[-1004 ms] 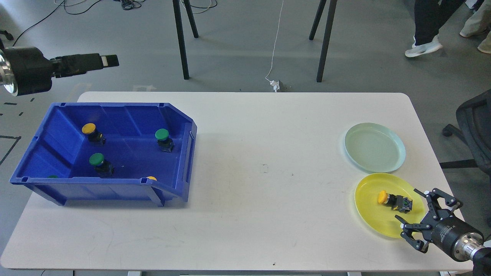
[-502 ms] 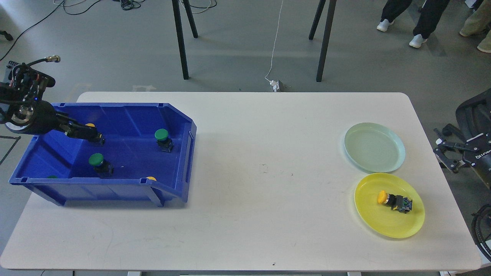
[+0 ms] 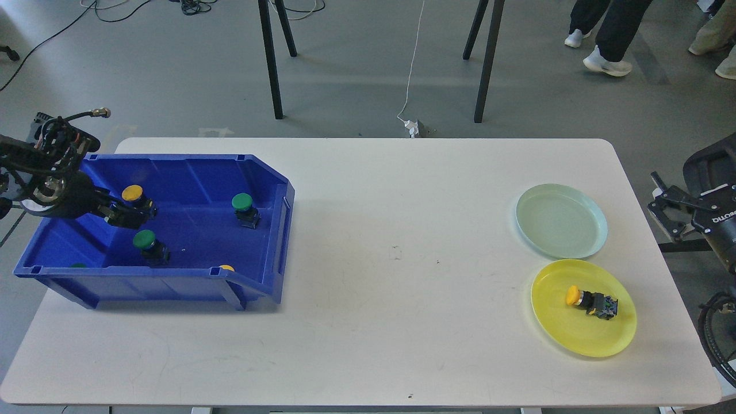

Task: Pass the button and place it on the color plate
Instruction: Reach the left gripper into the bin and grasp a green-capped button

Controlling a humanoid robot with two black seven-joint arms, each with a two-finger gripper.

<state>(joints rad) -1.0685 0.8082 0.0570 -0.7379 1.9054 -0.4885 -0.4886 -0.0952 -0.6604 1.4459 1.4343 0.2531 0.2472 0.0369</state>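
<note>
A blue bin [image 3: 276,230] at the table's left holds a yellow button [image 3: 133,194], two green buttons [image 3: 242,202] [image 3: 144,239], and a green one [image 3: 79,265] and a yellow one [image 3: 227,267] half hidden by the front wall. My left gripper [image 3: 127,214] reaches into the bin, its dark tips at the yellow button's black body; I cannot tell whether it grips. A yellow plate [image 3: 575,339] at the right holds a yellow button [image 3: 587,300] on its side. A pale green plate [image 3: 562,221] beside it is empty. My right gripper [image 3: 662,208] is open, off the table's right edge.
Black stand legs [image 3: 270,57] [image 3: 486,57] rise behind the table. A white cable and plug [image 3: 411,125] lie on the floor. A person's feet [image 3: 604,57] are at the back right. A black chair [image 3: 713,167] stands at the right.
My left gripper came down into the bin to the yellow button, then shifted slightly so the yellow cap shows. My right arm pulled back from the yellow plate to the table's right edge.
</note>
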